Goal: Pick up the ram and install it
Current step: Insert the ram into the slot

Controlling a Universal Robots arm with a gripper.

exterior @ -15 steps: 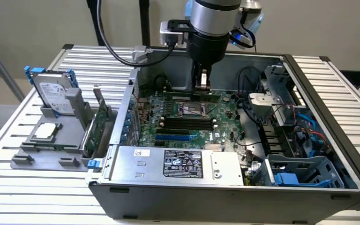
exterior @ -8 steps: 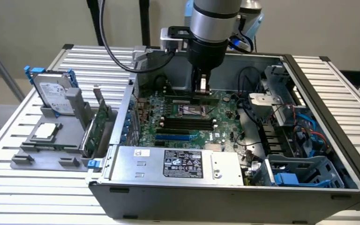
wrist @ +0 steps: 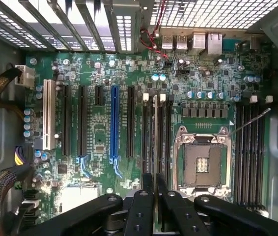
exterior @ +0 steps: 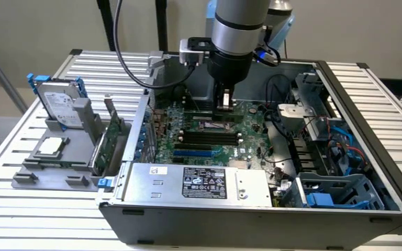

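Green fibreglass of the motherboard (wrist: 99,142) fills the floor of the open computer case (exterior: 368,219), which is set on the slatted table (exterior: 19,209). Above the motherboard, beside the empty processor socket (wrist: 205,162), the end effector (wrist: 154,196) is closed on the ram (wrist: 155,147), which is held edge-on over the memory slots (wrist: 149,142). The ram is judged light, thin, stiff and fragile; it is best gripped by its long upper edge near the middle, clear of chips and contacts.
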